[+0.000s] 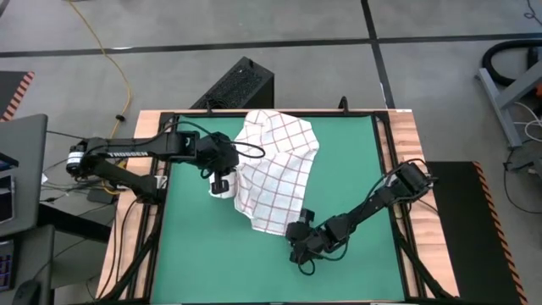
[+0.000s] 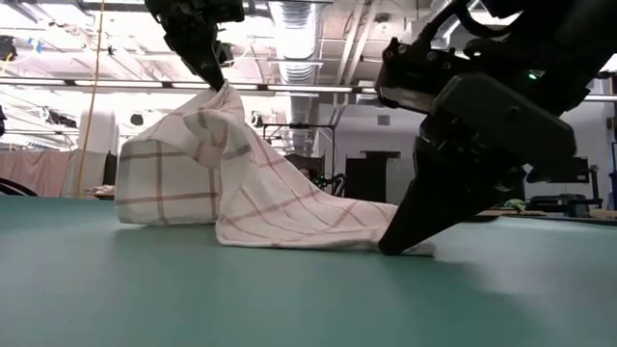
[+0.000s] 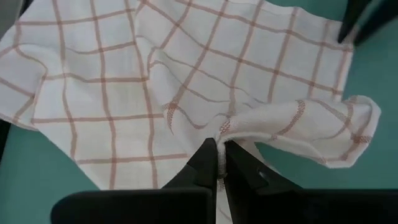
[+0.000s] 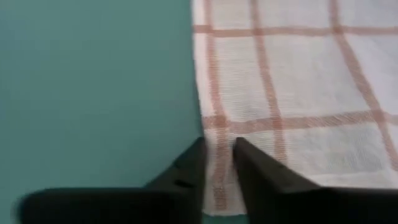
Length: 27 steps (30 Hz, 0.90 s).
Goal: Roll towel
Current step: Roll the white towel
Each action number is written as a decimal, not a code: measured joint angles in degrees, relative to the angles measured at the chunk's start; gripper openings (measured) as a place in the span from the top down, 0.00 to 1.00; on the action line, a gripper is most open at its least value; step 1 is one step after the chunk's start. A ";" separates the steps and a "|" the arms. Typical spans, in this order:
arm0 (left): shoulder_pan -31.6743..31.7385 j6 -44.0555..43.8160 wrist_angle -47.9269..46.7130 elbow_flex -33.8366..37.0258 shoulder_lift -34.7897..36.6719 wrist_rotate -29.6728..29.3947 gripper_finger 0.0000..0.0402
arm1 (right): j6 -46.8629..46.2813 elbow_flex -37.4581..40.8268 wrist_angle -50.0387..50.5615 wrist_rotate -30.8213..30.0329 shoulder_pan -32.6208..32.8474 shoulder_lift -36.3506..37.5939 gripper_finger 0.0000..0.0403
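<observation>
We are pinching the towel (image 1: 273, 169) with one gripper: our left gripper (image 3: 219, 163) is clamped on a bunched fold at its left edge, lifting that part off the green mat (image 1: 203, 254). Our right gripper (image 4: 217, 163) is closing on the towel's near corner, low against the mat, while the cloth is draping rumpled across the mat's middle.

From my low view the right gripper (image 2: 405, 246) hides the towel (image 2: 260, 193) corner beneath it; left arm cut off by the top edge; in the left wrist view the towel runs past the top edge; right wrist view shows a wide stretch of towel, blurred.
</observation>
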<state>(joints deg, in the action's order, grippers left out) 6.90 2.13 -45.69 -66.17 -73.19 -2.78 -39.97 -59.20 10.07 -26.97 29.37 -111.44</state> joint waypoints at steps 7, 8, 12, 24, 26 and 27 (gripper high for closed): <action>-1.37 5.96 -6.09 0.02 0.00 8.85 0.89 | -1.72 -4.54 4.46 1.19 -0.64 -0.11 0.97; -2.00 6.83 -8.30 0.02 0.00 9.16 0.86 | -1.72 -5.14 5.31 1.26 -0.73 -0.16 0.98; -4.30 11.04 -15.81 0.07 0.00 9.41 0.71 | -1.70 -6.05 7.11 1.56 -0.75 -0.26 0.98; -8.09 14.69 -2.58 8.54 0.15 3.78 0.53 | -1.70 -6.05 7.31 1.56 -0.75 -0.26 1.00; -8.00 17.21 -3.04 11.93 0.13 3.42 0.53 | -1.70 -6.05 7.35 1.56 -0.56 -0.26 1.00; -7.63 18.15 -3.08 13.76 0.40 3.03 0.53 | -1.70 -6.05 7.41 1.54 -0.47 -0.28 1.00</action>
<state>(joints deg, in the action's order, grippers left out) -0.73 20.28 -48.77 -52.41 -72.79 0.25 -41.67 -65.25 17.47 -25.43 28.91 -111.72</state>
